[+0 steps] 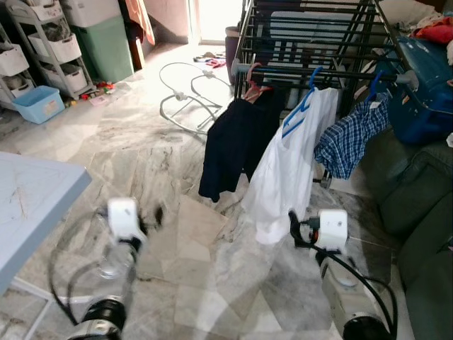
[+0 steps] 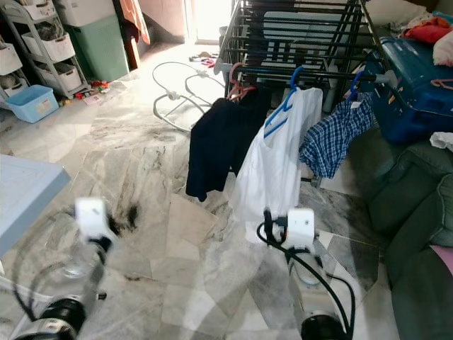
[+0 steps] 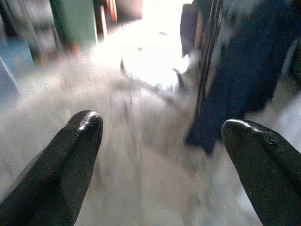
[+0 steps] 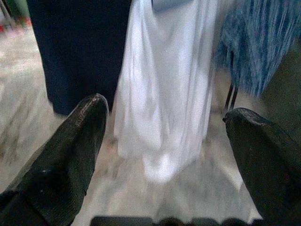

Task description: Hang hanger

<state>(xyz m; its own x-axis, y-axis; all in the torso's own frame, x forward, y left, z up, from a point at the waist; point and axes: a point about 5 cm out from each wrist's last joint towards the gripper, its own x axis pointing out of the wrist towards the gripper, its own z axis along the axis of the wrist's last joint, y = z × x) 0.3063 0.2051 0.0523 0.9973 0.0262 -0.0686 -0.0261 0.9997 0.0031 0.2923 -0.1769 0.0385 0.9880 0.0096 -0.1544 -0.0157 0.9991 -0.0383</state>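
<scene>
Down low in the left eye view, both silver arms reach out over the marble floor [image 1: 177,262]: the left gripper [image 1: 152,216] is smeared with motion blur, the right gripper [image 1: 294,228] is sharper, hovering just short of the hem of the white shirt [image 1: 283,177]. That shirt hangs on a blue hanger [image 1: 301,110] hooked over the front rail of the black drying rack [image 1: 304,42], between a dark navy garment [image 1: 230,145] on a pink hanger [image 1: 251,83] and a blue checked shirt [image 1: 350,138]. A pale blue counter [image 1: 28,198] juts in on the left, and a blue suitcase [image 1: 425,85] sits on the right.

Right eye view now, same scene: a white wire frame [image 2: 180,88] lies on the floor beyond the clothes, and a green bin [image 2: 102,46] stands at the back.

Left wrist view: two black fingertips [image 3: 70,155] set wide apart, jaws spread, nothing between them, everything ahead blurred.

Right wrist view: jaws spread here too, fingertips [image 4: 70,150] well apart, the white shirt hanging dead ahead between them, untouched.
</scene>
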